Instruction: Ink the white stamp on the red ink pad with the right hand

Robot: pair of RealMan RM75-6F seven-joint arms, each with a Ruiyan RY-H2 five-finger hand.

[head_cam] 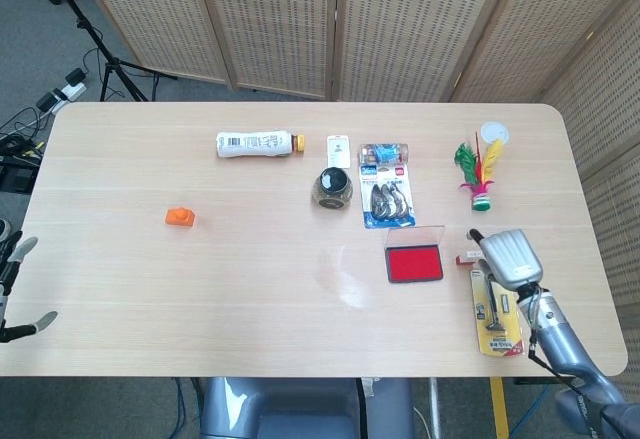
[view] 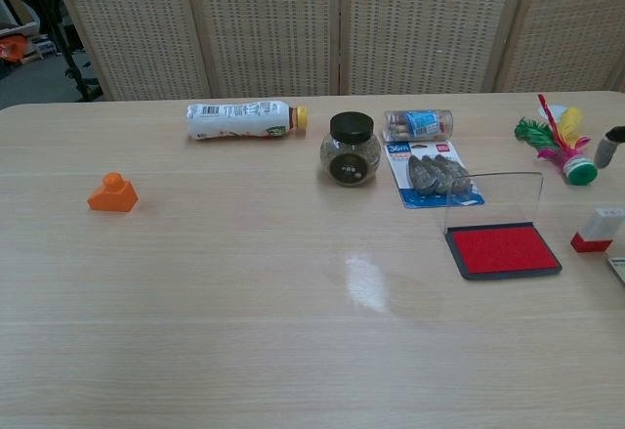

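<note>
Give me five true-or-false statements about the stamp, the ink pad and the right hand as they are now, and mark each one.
1. The white stamp stands on the table beside the red ink pad, not on it. True.
2. The right hand holds the stamp. False: the stamp stands free.
3. The ink pad's clear lid is up. True.
4. The stamp lies left of the pad in the chest view. False: it is on the pad's right.
5. The orange block sits on the ink pad. False: it sits far across the table.

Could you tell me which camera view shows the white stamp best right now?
The chest view: the white stamp stands unobstructed right of the red ink pad. In the head view it is only a sliver beside the right hand.
</note>
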